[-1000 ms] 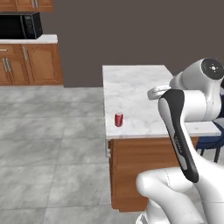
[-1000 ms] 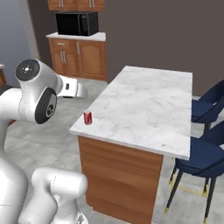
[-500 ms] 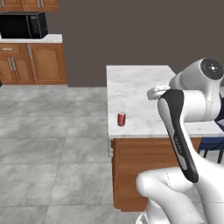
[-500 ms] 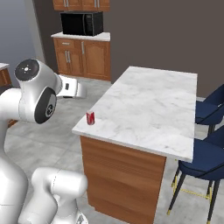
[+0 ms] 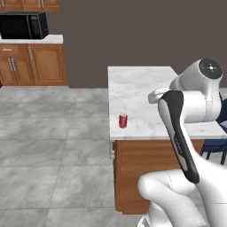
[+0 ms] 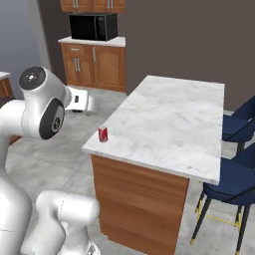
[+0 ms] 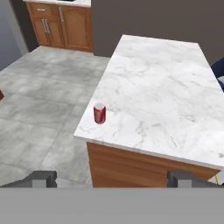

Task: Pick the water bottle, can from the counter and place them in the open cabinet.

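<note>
Hand view puts the can [image 7: 99, 113] left of centre near the tabletop [image 7: 166, 96] corner, claw [image 7: 114, 178] wide and empty, seemingly lining up a grasp.

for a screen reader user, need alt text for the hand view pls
A small red can stands upright near the corner of a white marble counter, with the tool's open fingertips low in front. Grey tiled floor and wooden cabinets lie beyond.

All 3 views, seemingly elevated, share the counter [image 5: 142, 99] corner.
</note>
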Available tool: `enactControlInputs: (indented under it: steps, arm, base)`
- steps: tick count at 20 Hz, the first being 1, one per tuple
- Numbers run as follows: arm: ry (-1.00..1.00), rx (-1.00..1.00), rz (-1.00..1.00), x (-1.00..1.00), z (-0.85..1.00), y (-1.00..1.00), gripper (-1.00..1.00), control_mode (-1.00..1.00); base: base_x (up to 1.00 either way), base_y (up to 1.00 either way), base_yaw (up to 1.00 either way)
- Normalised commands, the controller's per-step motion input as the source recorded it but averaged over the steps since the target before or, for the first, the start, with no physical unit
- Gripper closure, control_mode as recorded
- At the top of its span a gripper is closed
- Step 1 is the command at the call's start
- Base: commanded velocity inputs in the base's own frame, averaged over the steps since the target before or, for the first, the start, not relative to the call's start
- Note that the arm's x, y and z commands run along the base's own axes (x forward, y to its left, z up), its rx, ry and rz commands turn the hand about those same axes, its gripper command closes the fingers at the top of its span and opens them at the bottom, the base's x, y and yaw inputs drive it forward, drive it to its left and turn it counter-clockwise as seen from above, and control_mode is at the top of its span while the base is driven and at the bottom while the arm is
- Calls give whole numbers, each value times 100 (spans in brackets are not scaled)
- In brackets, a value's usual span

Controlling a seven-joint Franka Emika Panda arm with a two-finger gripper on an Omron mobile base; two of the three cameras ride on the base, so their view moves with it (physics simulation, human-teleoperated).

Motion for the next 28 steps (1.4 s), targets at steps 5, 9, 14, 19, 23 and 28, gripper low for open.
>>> enactControlInputs:
  steps: [5,9,14,19,23,28]
  arm:
    - [0,-2,0,0,-34,3,-100,-100]
    - [0,0,0,0,-46,6,-100,-100]
    - [-2,0,0,3,-55,1,-100,-100]
    - [9,5,0,26,-33,0,-100,-100]
    - [22,7,0,53,-18,1,-100,-100]
    - [22,1,0,63,-14,18,-100,-100]
  base:
    - [0,0,0]
    - [0,0,0]
    - [0,0,0]
    - [0,0,0]
    - [0,0,0]
    - [0,0,0]
